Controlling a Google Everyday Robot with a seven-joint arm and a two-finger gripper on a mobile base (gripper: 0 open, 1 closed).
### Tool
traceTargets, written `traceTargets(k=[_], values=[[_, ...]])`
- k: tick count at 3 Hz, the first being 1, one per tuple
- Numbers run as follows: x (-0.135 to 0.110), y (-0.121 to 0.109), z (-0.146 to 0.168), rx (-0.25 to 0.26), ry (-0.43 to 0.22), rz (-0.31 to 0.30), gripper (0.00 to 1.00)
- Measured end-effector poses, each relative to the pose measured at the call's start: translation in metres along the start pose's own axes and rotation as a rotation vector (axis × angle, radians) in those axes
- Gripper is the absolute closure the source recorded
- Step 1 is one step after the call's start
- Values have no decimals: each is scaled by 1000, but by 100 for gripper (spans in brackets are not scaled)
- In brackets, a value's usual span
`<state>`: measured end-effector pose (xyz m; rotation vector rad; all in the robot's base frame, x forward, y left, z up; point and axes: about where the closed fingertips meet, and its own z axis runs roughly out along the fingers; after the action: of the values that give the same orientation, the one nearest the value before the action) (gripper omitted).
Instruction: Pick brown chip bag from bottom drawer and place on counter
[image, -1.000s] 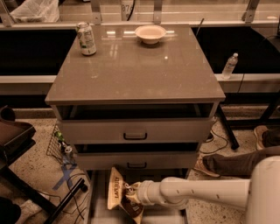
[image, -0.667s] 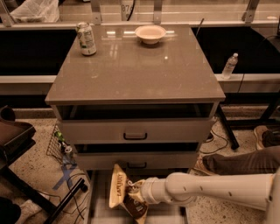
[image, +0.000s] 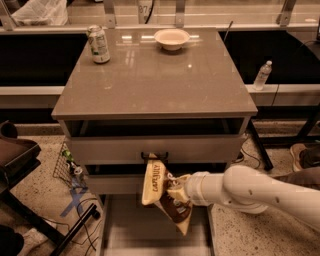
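The brown chip bag hangs in the air in front of the middle drawer, tan back with lettering on the left, dark brown front lower right. My gripper is shut on the brown chip bag at its middle, on the end of the white arm coming from the right. The bottom drawer is pulled out below the bag, its pale floor showing. The counter is the glossy grey-brown top above.
A can stands at the counter's back left and a white bowl at the back middle. A water bottle stands to the right of the cabinet. A chair and cables lie at the left.
My gripper has lifted the bag up out of the bottom drawer, from near the drawer floor to the height of the middle drawer's front.
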<state>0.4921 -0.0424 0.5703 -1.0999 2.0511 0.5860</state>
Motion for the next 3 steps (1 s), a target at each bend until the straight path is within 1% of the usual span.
traceTargets(k=[1, 2, 3], values=[[-35, -5, -72, 89, -47, 16, 100], [-39, -2, -111, 142, -66, 30, 100], [-39, -2, -111, 142, -66, 30, 100]])
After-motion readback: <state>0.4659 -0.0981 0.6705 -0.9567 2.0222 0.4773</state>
